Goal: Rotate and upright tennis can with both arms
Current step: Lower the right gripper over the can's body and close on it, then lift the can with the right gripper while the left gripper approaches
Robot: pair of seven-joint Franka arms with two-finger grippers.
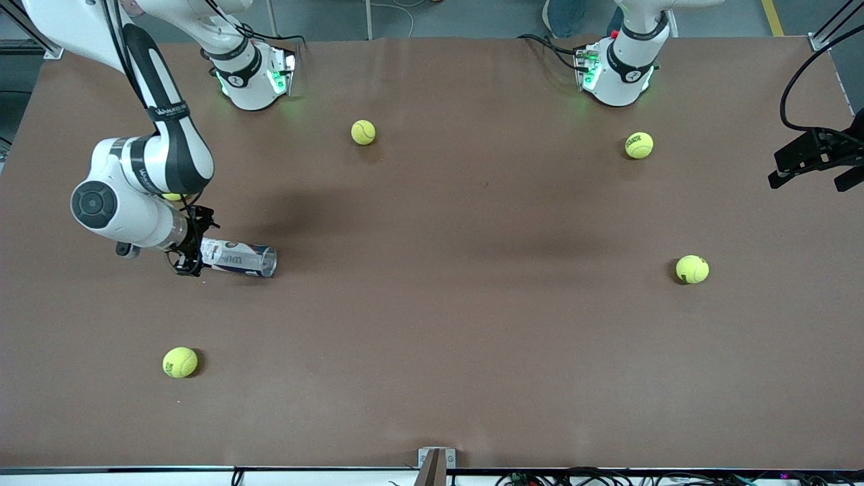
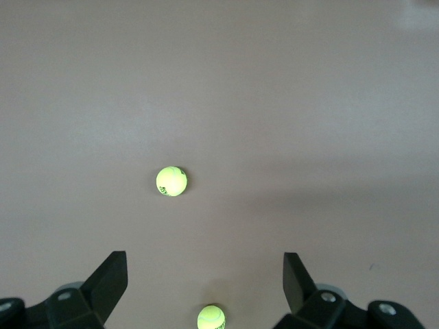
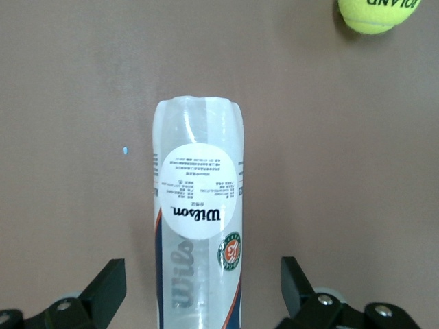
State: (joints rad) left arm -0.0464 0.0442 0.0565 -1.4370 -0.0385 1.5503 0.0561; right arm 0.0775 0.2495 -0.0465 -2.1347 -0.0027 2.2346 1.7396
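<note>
Setting: robotics laboratory.
Two bolted white arms [image 1: 145, 169] on brown counter [image 1: 439, 337]; cable bundles [image 1: 607, 478], grey floor.

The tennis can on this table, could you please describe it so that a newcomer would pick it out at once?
Start at the brown table and go toward the right arm's end, where the right gripper is open above one end of the tennis can. It lies on its side, a clear tube with a white and navy label. Everything else nearby is a round yellow-green ball.

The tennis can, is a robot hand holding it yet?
No. The right gripper is open above one end of the lying tennis can, its fingers not touching it. The left gripper waits open over the table, holding nothing.
</note>
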